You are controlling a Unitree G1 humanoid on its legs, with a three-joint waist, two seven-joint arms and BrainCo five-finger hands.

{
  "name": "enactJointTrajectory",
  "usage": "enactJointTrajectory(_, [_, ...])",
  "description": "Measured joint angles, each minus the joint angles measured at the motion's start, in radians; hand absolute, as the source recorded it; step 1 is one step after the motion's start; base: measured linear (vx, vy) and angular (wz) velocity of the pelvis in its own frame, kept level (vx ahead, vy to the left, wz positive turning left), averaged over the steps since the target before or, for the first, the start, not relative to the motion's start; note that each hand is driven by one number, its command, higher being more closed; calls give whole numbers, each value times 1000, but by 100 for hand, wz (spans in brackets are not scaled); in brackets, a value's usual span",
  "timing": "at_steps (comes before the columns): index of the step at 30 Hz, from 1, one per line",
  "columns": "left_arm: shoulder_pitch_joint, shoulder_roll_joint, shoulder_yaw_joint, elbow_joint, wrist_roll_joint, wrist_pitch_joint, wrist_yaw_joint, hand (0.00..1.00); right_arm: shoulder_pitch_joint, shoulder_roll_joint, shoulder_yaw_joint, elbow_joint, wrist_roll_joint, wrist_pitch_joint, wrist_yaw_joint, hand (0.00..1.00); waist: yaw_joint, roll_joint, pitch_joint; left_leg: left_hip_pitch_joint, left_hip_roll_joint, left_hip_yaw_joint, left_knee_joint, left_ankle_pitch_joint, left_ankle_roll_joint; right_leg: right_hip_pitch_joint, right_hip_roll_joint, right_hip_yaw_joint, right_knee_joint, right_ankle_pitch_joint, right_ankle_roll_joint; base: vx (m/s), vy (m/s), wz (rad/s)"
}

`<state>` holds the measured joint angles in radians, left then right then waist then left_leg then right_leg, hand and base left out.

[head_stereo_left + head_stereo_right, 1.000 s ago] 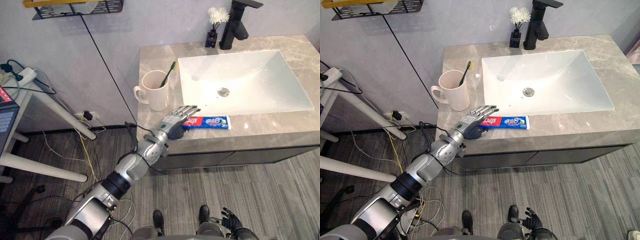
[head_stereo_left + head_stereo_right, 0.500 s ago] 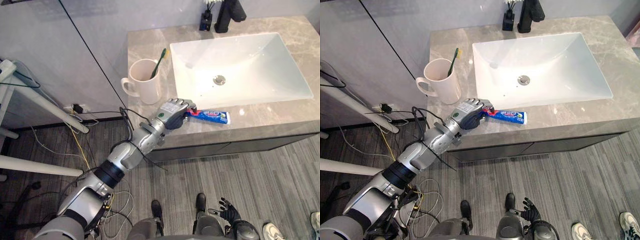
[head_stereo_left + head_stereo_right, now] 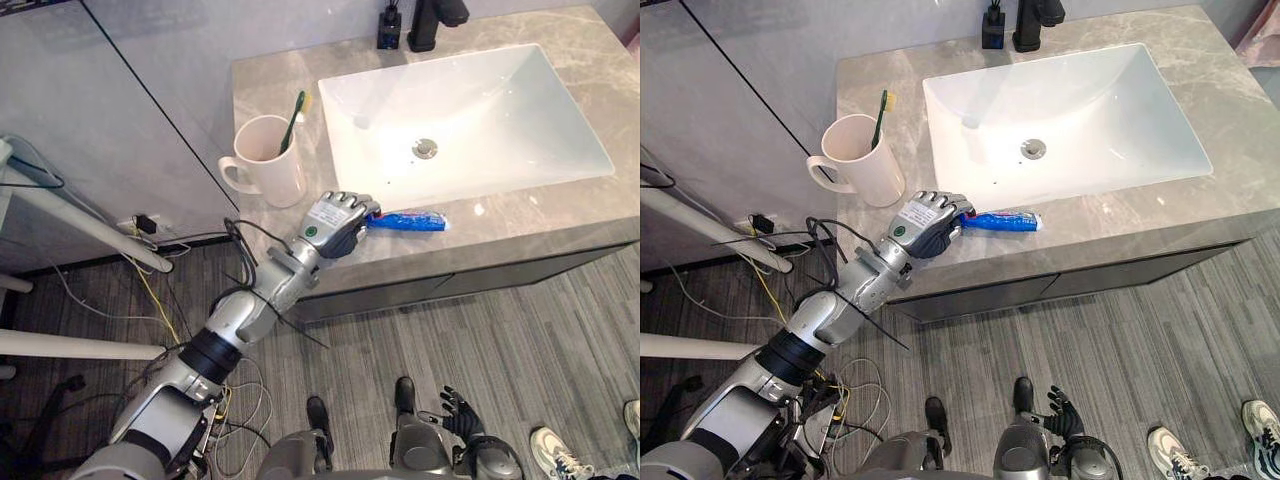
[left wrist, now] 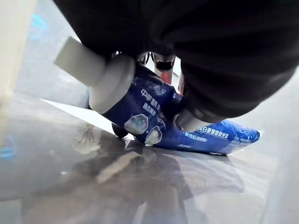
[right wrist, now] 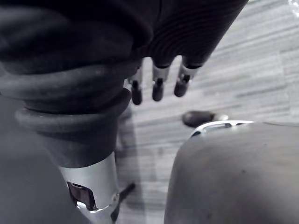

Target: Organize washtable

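- Toothpaste tube (image 3: pixel 410 221) lies crosswise on the narrow front strip of the counter (image 3: pixel 560 215), between the sink's front rim and the counter's front edge.
- My left hand (image 3: pixel 335 222) is clenched around the tube's cap end, fingers curled over the top and thumb underneath.
- Seen from my left wrist, the white cap (image 4: pixel 93 70) sticks out of my fist on the mug's side, while the flat crimped tail points away along the stone.
- The tail seems to rest on the surface; whether the cap end is clear of it I cannot tell.
- The strip is tight: the sink (image 3: pixel 500 110) begins just behind my knuckles and the drop to the floor is just in front of them.
- To my left, the cream mug (image 3: pixel 268 160) stands upright near the counter's left edge, apart from my hand, with a green toothbrush (image 3: pixel 292 108) leaning in it.
- Bare stone lies between the mug and my fist, and more runs along the front to the right of the tube.
- At the back edge a black faucet (image 3: pixel 430 15) and a small dark vase (image 3: pixel 388 25) stand side by side.
- My right hand (image 3: pixel 455 412) hangs low over the grey plank floor (image 3: pixel 560 340), fingers (image 5: pixel 156 86) loose and holding nothing.
- A person's shoes (image 3: pixel 1165 445) stand on the floor to my right.
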<state>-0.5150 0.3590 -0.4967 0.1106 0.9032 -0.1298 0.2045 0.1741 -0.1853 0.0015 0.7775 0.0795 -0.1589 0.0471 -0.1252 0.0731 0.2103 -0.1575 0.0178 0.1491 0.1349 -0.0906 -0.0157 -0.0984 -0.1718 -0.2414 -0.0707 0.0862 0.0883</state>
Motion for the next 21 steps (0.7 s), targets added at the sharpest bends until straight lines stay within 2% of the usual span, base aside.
enactJointTrajectory(6, [91, -43, 24, -12, 11, 17, 80, 100, 16, -2, 7, -2, 0, -15, -1, 0, 7, 11, -7, 23, 4, -9, -1, 0, -1, 26, 8, -5, 0, -3, -5, -40, -21, 3])
enactJointTrajectory(9, [124, -51, 19, -33, 11, 18, 88, 100, 22, -4, 9, -2, 3, -20, -2, 0, 11, 14, -12, 33, 4, -9, -16, 3, -3, 28, 9, -4, 0, -3, -5, -33, -15, -2])
enactJointTrajectory(12, [146, -82, 3, -43, 3, 17, 90, 100, 35, -11, 25, -2, 13, -20, -4, 0, 28, 13, -30, 34, 5, -10, -22, 5, -4, 28, 12, -5, -3, -3, -5, 0, 0, 0])
enactJointTrajectory(17, [152, -84, -27, -46, -32, 16, 88, 100, 36, -16, 50, -2, 35, -21, -4, 0, 29, 5, -43, 60, 2, -13, -32, 6, -3, 58, 13, -9, -17, -3, -5, 6, -5, 1])
enactJointTrajectory(21, [152, -86, -28, -75, -62, 16, 103, 100, 35, -6, 62, -2, 38, -21, -4, 0, 32, -15, -55, 64, 2, -14, -32, 6, -3, 64, 13, -11, -20, -3, -4, -8, -2, 0])
